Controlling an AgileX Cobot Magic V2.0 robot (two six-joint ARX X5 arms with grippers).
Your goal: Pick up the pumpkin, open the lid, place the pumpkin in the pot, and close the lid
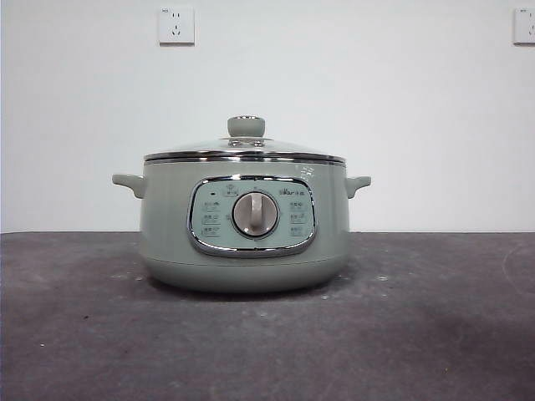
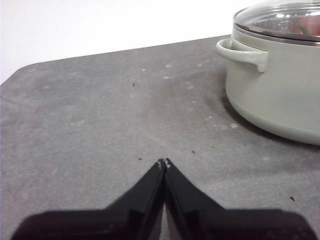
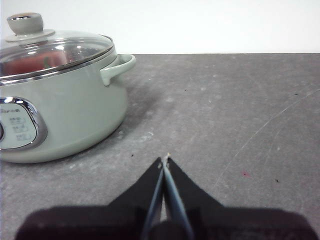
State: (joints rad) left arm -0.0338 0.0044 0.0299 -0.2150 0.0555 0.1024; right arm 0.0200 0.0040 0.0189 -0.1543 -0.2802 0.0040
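The sage-green pot [image 1: 242,225] stands in the middle of the dark table, its dial facing the front view. The glass lid [image 1: 245,150] with its green knob [image 1: 246,126] sits closed on the pot. The pumpkin shows only as an orange blur with a green stem through the lid glass in the right wrist view [image 3: 32,64]. My left gripper [image 2: 164,162] is shut and empty over bare table beside the pot's handle [image 2: 243,51]. My right gripper [image 3: 165,160] is shut and empty on the pot's other side, apart from it [image 3: 60,110].
The table [image 1: 418,334] is dark grey and scuffed. A white wall with two power outlets [image 1: 176,25] stands behind it. The table's far corner edge shows in the left wrist view [image 2: 30,67].
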